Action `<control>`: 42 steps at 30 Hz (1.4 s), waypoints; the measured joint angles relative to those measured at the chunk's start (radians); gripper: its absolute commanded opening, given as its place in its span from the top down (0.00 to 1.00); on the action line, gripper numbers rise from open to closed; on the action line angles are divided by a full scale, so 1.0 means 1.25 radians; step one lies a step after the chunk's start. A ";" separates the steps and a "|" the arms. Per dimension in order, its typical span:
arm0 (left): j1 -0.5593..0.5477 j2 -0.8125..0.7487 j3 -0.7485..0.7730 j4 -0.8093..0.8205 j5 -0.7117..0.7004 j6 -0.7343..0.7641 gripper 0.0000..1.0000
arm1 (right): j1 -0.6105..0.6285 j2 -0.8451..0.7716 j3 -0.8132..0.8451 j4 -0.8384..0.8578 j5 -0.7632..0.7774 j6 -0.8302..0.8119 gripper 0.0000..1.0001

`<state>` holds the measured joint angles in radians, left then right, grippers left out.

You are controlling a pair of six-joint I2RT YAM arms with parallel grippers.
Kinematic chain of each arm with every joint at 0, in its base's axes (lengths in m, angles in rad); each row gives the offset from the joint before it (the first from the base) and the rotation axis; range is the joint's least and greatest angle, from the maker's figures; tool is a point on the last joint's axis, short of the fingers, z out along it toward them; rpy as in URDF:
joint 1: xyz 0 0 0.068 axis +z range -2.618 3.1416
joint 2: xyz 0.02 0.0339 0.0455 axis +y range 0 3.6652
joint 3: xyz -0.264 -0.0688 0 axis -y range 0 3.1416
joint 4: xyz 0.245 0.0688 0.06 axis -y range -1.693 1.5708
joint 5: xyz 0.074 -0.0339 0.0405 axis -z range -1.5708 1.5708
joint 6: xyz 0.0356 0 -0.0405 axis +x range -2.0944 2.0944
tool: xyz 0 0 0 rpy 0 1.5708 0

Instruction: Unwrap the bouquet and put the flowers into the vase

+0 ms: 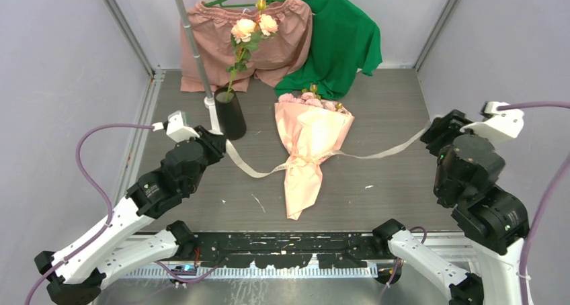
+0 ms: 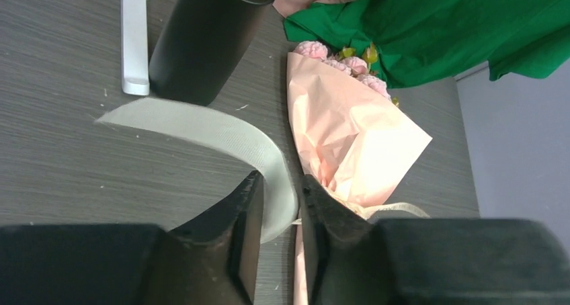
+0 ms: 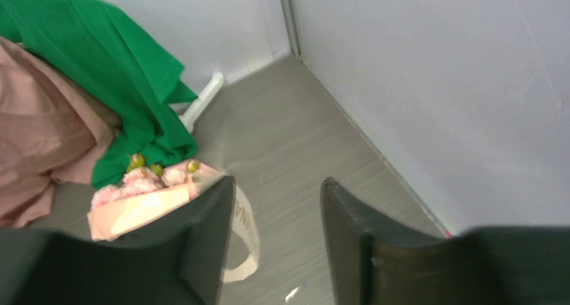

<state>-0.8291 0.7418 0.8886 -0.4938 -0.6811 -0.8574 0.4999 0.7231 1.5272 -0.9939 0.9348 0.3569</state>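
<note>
Left claw (image 2: 280,184) parted – cream ribbon (image 2: 201,127) loose between fingers (image 2: 238,231) | right claw (image 3: 277,184) released – ribbon lettering unreadable

- The bouquet (image 1: 310,140) lies on the counter (image 1: 383,191) in its salmon paper, blooms pointing toward the back.
- Its cream ribbon (image 1: 247,166) runs out from the waist to the left claw (image 1: 215,142) and the right claw (image 1: 435,129).
- The black vase (image 1: 230,113) stands upright beside the bouquet and holds peach roses (image 1: 254,27).
</note>
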 measured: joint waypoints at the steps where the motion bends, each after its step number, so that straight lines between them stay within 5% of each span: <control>1: 0.000 0.002 0.000 -0.003 0.001 0.005 0.44 | 0.000 -0.002 -0.016 0.007 -0.001 -0.001 0.23; 3: 0.000 0.014 0.000 -0.005 0.010 0.018 0.27 | 0.000 -0.008 -0.061 0.015 -0.012 -0.002 0.20; 10: 0.001 0.156 -0.001 0.046 0.149 0.075 0.00 | -0.002 0.030 -0.279 0.107 -0.149 0.035 0.18; 22: -0.026 0.425 -0.053 0.262 0.352 0.089 0.04 | -0.002 0.348 -0.473 0.373 -0.344 0.129 0.26; 31: -0.179 0.514 -0.179 0.357 0.355 0.017 0.05 | -0.002 0.512 -0.474 0.497 -0.422 0.158 0.26; 42: -0.183 0.617 -0.177 0.455 0.318 0.000 0.05 | -0.001 0.701 -0.470 0.592 -0.456 0.180 0.27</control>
<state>-1.0584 1.5131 0.6678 0.0746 -0.2840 -0.8574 0.4984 1.5997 0.9394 -0.2543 0.3649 0.5823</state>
